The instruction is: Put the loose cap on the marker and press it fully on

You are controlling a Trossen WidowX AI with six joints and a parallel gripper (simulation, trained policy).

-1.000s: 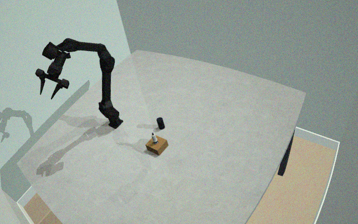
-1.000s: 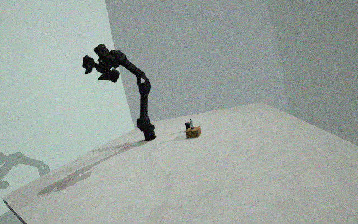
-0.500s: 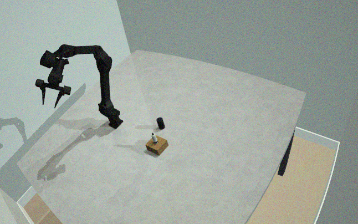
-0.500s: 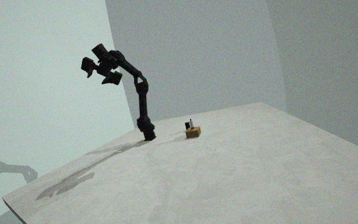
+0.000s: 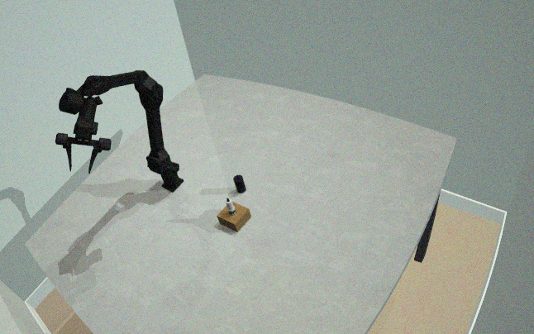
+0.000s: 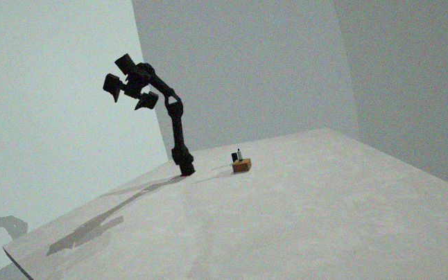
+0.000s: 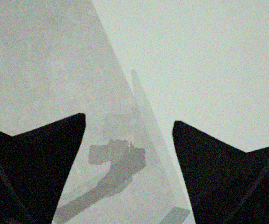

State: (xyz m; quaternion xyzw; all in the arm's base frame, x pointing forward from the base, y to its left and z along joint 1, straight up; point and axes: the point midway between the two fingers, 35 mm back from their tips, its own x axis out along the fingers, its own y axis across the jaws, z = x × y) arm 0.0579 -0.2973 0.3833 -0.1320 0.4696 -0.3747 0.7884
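Note:
A white marker (image 5: 230,206) (image 6: 240,155) with a dark tip stands upright and uncapped in the wooden holder block (image 5: 240,220) (image 6: 241,166). The black cap (image 5: 239,183) (image 6: 234,157) stands upright on the table, beside the block and apart from it. In the exterior view it shows just behind and left of the marker. My gripper (image 5: 80,171) (image 6: 125,106) (image 7: 129,123) is open and empty. It hangs high in the air at the left edge of the table, far from the cap and the block. The wrist view shows neither cap nor marker.
The arm's base (image 5: 172,180) (image 6: 186,168) stands on the table (image 5: 322,249) (image 6: 288,215), left of the cap and block. A pale wall rises beyond the table's left edge. The arm's shadow falls on the table and wall. A table leg (image 5: 426,236) shows below the right edge.

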